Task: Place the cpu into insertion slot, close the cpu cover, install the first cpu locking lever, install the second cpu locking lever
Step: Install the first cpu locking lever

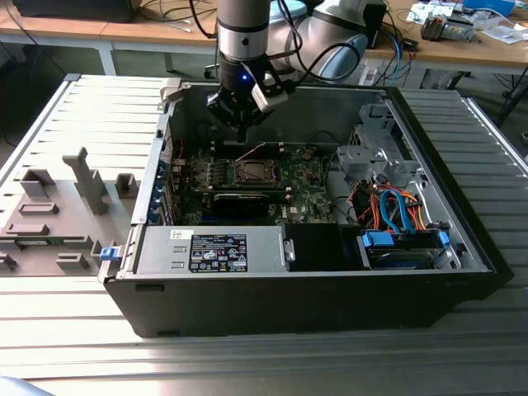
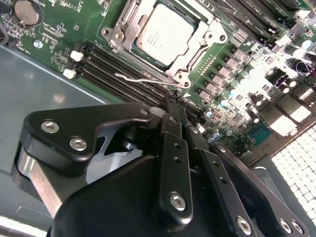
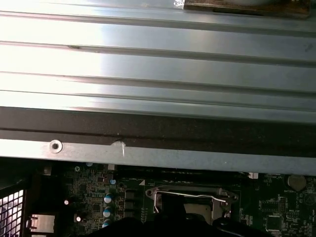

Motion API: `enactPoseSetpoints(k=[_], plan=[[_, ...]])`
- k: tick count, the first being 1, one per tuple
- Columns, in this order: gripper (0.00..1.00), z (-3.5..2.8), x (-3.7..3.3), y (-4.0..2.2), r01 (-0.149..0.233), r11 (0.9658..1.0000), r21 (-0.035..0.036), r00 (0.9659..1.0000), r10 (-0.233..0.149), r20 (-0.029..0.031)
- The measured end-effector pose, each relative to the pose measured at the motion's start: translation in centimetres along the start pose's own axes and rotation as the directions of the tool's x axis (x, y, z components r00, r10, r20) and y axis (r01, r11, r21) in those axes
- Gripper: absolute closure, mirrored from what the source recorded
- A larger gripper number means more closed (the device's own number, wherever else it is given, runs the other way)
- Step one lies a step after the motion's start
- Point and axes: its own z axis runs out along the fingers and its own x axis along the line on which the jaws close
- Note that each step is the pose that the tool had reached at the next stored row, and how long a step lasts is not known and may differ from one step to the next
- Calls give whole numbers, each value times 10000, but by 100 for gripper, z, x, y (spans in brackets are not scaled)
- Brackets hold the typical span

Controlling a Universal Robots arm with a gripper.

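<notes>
Gripper (image 2: 173, 101) fingers closed, apparently empty, hovering just above cpu (image 2: 163, 34) seated under cpu cover (image 2: 210, 37).

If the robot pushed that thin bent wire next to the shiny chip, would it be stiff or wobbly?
Probably springy rather than floppy: the wire lever is thin metal and keeps its bent shape by the chip. It likely swings instead of sliding, since one end seems to run to the silvery frame. Being so thin and smooth, it could slip off the end effector.
</notes>
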Motion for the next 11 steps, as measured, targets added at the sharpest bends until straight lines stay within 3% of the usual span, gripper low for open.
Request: enactPoseSetpoints(k=[11], plan=[[89, 0, -4, 0, 2, 10000, 0, 10000, -2, -1]])
